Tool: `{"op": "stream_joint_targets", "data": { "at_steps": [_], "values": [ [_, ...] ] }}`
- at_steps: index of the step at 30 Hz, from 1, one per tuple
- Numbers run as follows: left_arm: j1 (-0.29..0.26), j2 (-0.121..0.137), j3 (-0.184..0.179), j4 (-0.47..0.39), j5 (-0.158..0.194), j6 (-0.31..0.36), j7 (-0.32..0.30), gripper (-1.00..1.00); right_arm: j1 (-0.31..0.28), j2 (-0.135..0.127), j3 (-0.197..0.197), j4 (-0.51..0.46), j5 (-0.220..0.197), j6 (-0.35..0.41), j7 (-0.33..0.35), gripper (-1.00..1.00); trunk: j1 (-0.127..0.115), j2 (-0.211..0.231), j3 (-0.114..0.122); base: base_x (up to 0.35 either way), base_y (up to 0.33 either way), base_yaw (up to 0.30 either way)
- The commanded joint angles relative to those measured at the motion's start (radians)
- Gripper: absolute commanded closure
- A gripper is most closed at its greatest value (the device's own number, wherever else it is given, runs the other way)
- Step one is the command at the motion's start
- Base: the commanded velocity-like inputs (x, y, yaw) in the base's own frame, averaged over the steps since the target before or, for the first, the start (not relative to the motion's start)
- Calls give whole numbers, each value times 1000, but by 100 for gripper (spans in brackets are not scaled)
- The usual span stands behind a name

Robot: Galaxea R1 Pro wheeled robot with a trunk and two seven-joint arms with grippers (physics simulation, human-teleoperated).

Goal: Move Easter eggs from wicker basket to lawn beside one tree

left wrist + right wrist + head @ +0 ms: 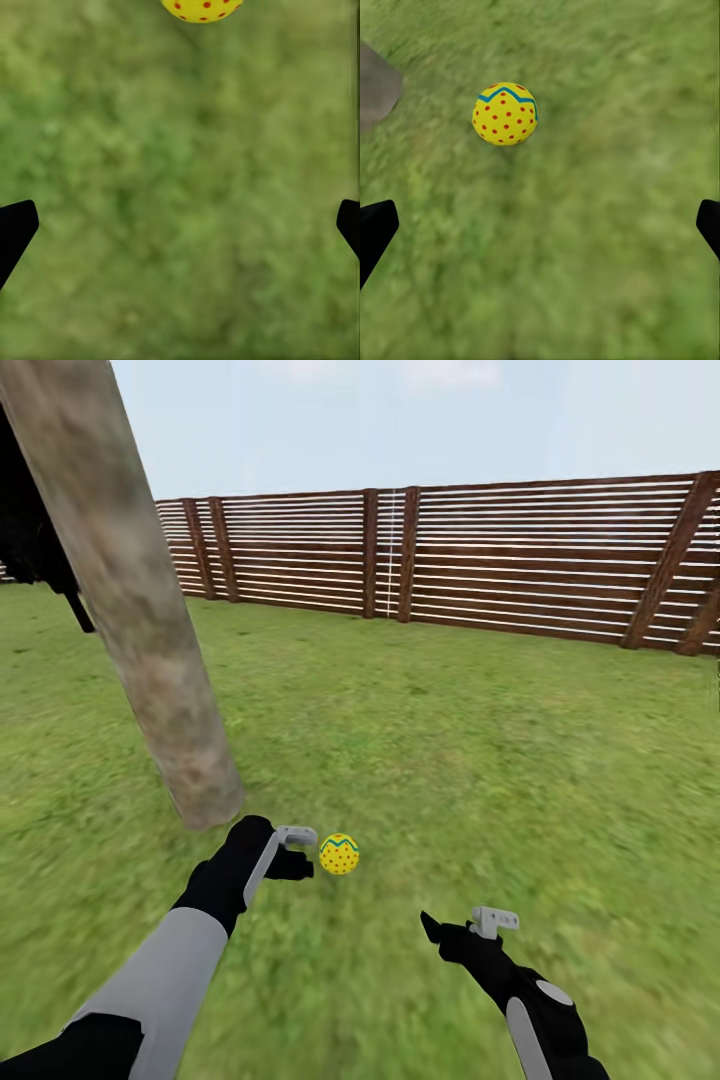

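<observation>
- The mottled green lawn [450, 760] carries the thick grey-beige leaning tree trunk [150, 660].
- My left gripper [290, 852] and right gripper [470, 925] are wide open, holding nothing.
- The small yellow egg with red dots [339, 854] lies near the trunk, its goal spot I judge.

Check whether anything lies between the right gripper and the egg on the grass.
Nothing visible does. The egg lies alone on bare lawn, ahead of the open right gripper. The tree stands off to one side of the egg, and the left gripper sits beside it, not in the path.
</observation>
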Motion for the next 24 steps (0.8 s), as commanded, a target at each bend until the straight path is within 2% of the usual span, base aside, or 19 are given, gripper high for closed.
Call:
{"op": "stream_joint_targets", "data": {
  "at_steps": [1, 14, 24],
  "values": [
    [0, 0, -1, -1, -1, 4, -1, -100, 0, 1, -3, -1, -3, 6, 4, -100, -1, 0, 4, -1, 0, 0],
    [0, 0, -1, -1, -1, 4, 1, -100, 0, 1, -3, 0, -3, 5, 0, -100, -6, 3, 55, -107, 0, 1],
    [0, 0, -1, -1, -1, 4, 1, -100, 0, 1, -3, 8, -2, 5, -5, -100, -14, 12, 93, -37, 0, 84]
  ]
}}
